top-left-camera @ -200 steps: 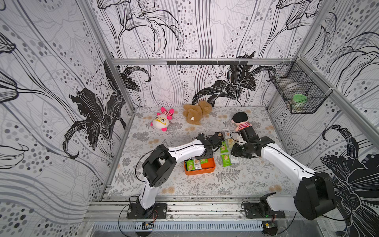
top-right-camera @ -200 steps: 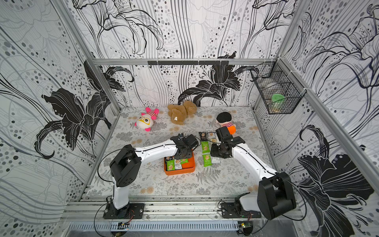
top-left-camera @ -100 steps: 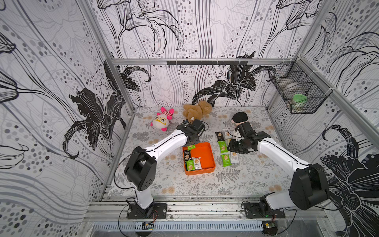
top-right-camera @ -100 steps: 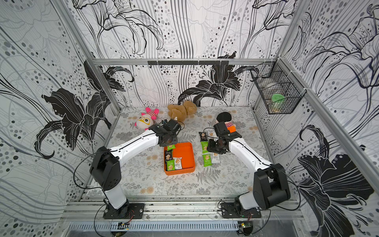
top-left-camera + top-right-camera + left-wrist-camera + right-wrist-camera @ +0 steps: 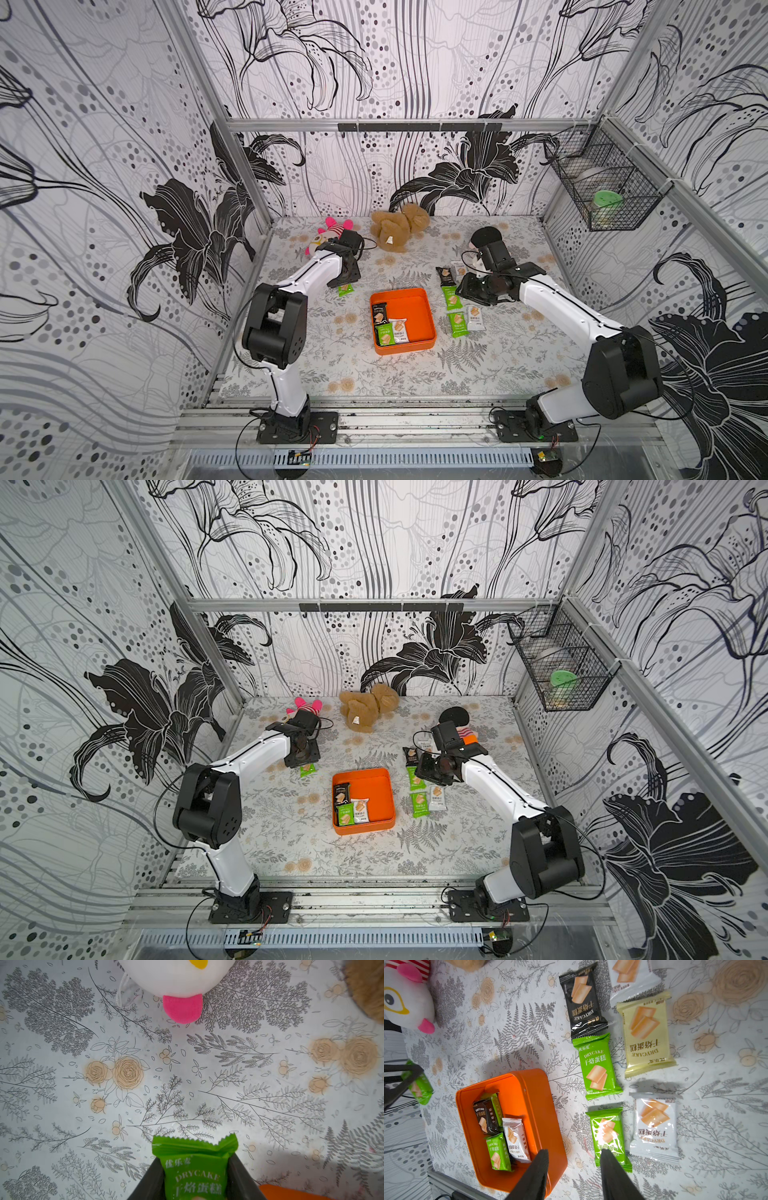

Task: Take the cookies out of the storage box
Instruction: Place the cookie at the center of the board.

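The storage box (image 5: 420, 312) is bright orange. The cookies (image 5: 598, 1066) wear green, black, white and cream wrappers, each printed with a tan biscuit. The worktop (image 5: 62, 1047) is pale grey with grey ferns and tan roses. The walls (image 5: 104, 124) are white with black lilies and grey dots. The bird plush (image 5: 406, 1005) is white, pink and yellow; the teddy bear (image 5: 397, 230) tan; the wire basket (image 5: 615, 222) black.

Left hand (image 5: 195, 1176) grips green cookie packet (image 5: 194, 1167) above mat (image 5: 249, 1084)

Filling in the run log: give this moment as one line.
left gripper: shut on green cookie | right gripper: open, empty | storage box: cookies inside
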Available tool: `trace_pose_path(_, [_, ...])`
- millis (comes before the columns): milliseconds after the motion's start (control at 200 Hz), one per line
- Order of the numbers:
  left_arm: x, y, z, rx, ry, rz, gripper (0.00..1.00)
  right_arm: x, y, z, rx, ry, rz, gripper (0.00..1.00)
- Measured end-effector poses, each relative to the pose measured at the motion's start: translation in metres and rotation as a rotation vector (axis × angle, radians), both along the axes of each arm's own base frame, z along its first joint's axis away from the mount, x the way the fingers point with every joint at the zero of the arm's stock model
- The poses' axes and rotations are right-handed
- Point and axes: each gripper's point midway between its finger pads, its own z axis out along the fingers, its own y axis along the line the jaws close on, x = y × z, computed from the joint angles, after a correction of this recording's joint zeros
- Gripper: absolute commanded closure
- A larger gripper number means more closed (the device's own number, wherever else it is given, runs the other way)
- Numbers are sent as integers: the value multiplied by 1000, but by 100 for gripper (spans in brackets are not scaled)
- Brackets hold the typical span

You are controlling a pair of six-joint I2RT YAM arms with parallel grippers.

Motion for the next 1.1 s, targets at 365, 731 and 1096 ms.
trace_pose_path(365, [10,0,-48,-15,51,-19,64,1,-4,0,-18,-2,-35,53])
trace_pose_path(731, [15,-2,-58,-26,25,-17,46,-2,-10,-3,-50,10,-43,52])
trace_pose_path(1096, [10,-1,-45,-44,7,23,22,-1,-11,-1,-67,-3,-12,52])
